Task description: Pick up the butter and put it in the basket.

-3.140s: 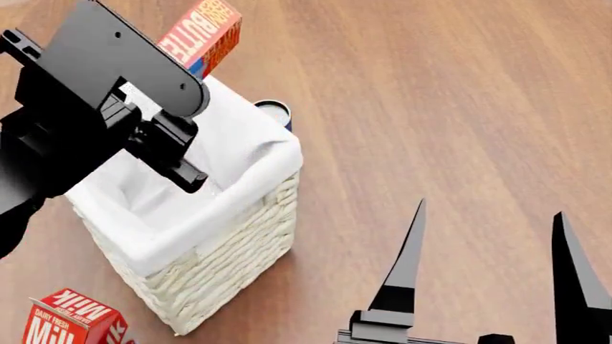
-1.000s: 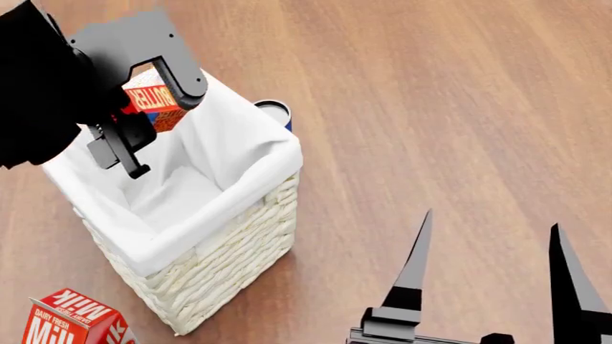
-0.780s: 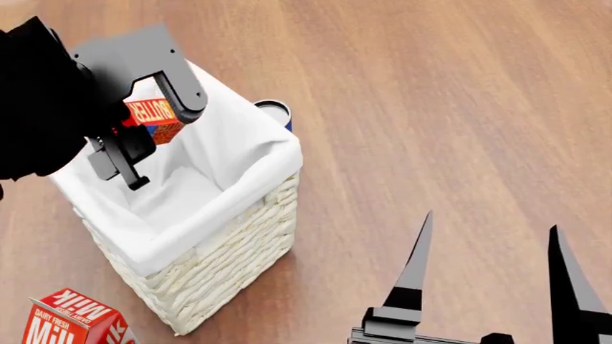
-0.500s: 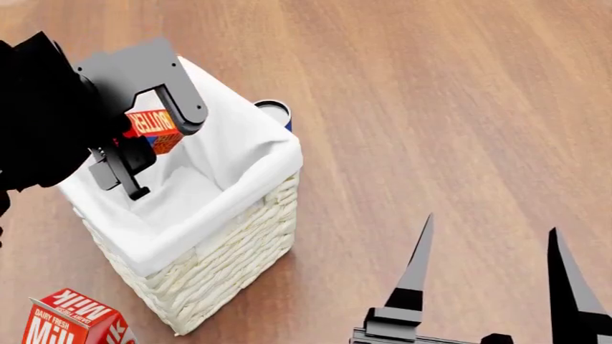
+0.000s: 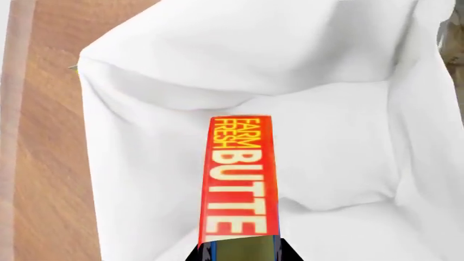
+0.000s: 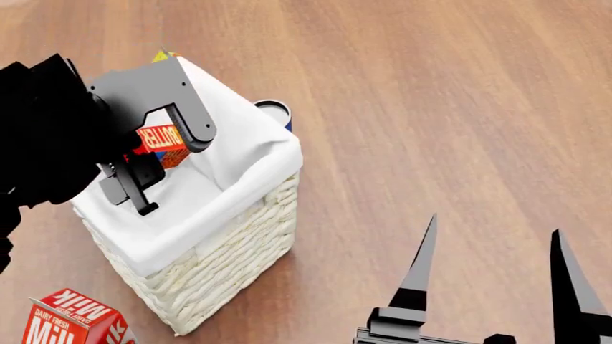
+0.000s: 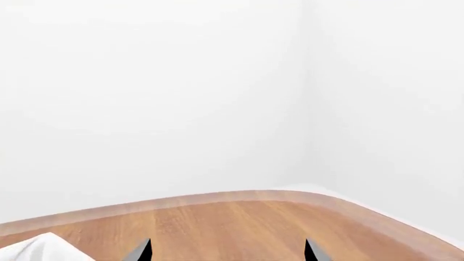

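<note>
Wooden table [image 6: 431,107], milk carton [image 6: 72,321] beside basket [image 6: 229,244], can [image 6: 274,111] behind

Left arm: bulky matte-black housing at 9 o'clock of head view; left gripper [image 6: 158,147] with flat dark-grey round-cornered plate, black fingers. Right gripper [image 6: 492,279], 5 o'clock: two tapered black blade fingers, grey-faced, blocky bases.

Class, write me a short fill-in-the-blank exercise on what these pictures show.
1. The left gripper holds the ____ carton.
2. It hangs over the white-lined ____.
3. The milk carton stands ____ the basket.
4. The right gripper's jaws are ____.

Missing words: butter; basket; outside; open
</note>
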